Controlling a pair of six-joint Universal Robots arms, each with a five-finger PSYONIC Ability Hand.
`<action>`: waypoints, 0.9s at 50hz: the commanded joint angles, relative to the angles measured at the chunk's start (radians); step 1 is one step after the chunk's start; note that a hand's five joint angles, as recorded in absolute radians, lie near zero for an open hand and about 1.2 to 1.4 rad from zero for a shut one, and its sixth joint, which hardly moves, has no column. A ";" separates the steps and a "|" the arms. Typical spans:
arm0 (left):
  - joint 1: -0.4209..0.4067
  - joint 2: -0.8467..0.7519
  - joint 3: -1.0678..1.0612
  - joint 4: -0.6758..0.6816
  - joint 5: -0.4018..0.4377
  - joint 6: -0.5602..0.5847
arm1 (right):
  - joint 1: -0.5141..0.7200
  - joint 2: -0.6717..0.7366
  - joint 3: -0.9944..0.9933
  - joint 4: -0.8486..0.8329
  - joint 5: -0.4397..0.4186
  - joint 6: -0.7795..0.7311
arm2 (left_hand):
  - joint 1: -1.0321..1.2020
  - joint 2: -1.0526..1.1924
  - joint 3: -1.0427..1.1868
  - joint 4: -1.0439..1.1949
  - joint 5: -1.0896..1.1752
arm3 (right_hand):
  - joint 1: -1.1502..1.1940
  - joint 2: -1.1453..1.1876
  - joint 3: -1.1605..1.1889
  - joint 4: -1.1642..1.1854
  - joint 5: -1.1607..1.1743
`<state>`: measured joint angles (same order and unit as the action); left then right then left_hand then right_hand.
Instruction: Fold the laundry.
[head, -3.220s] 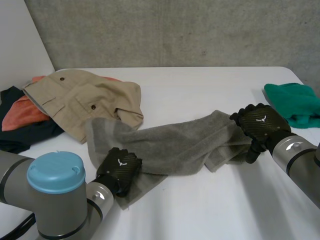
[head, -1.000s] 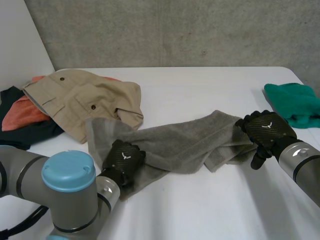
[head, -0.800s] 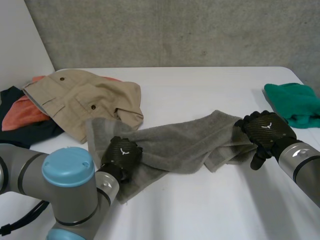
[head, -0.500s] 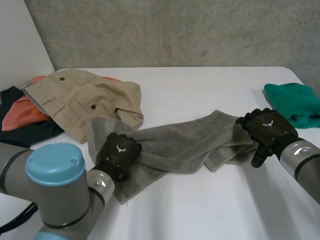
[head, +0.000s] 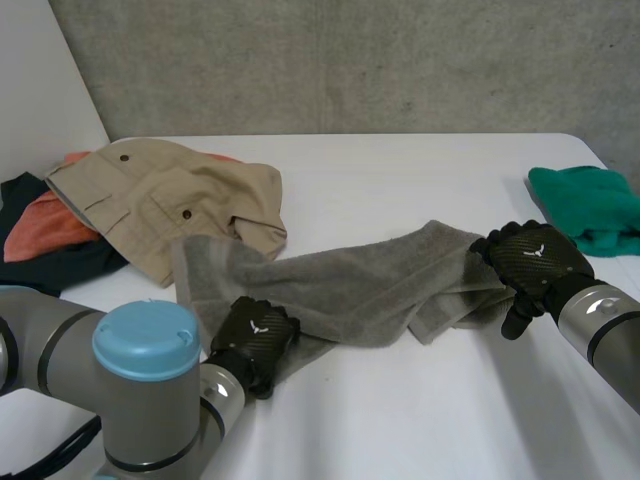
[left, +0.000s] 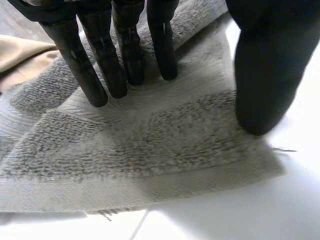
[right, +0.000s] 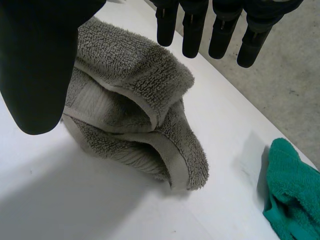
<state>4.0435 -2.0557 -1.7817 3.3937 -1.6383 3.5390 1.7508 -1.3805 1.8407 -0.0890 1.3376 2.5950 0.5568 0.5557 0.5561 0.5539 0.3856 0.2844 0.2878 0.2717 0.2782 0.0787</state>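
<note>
A grey towel (head: 370, 285) lies crumpled lengthwise across the middle of the white table (head: 420, 400). My left hand (head: 255, 340) rests on its near left corner. In the left wrist view the fingers (left: 120, 60) lie straight on the towel (left: 150, 145) with the thumb (left: 260, 90) set apart near the hem, so the hand is open. My right hand (head: 530, 262) hovers at the towel's bunched right end. Its straight fingers (right: 192, 30) and thumb (right: 40, 60) stand apart above the folds (right: 125, 75), holding nothing.
A green cloth (head: 585, 205) lies at the table's right edge, beyond the right hand (right: 292, 195). A beige garment with buttons (head: 170, 200) lies at the back left, overlapping the towel's left end. Orange (head: 45, 220) and dark (head: 40, 265) clothes are heaped beside it.
My left hand has slid slightly to the right over the towel's near corner, and its fingers have straightened. The right hand has stayed where it was.
</note>
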 joint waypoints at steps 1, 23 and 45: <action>0.015 -0.017 0.005 0.073 -0.015 0.050 | 0.001 0.003 0.002 0.000 0.000 -0.001 | 0.167 0.168 0.168 0.170 0.164 | -0.031 -0.034 -0.018 -0.024 0.001; 0.077 -0.089 0.070 0.171 -0.003 0.190 | 0.001 0.000 0.003 -0.002 0.000 -0.001 | 0.839 0.841 0.840 0.842 0.836 | -0.031 -0.034 -0.018 -0.024 0.001; 0.077 0.584 0.085 -0.151 -0.005 -0.011 | 0.074 -0.023 -0.115 0.225 -0.001 0.039 | 0.839 0.841 0.840 0.842 0.836 | 0.013 0.010 0.026 0.020 0.045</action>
<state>4.1164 -1.6450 -1.7453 3.3381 -1.6440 3.6015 1.7630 -1.4275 1.7587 0.0786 1.3408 2.6230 1.1346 1.1917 1.1876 1.1981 0.9819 0.2844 0.2879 0.2717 0.2782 0.0788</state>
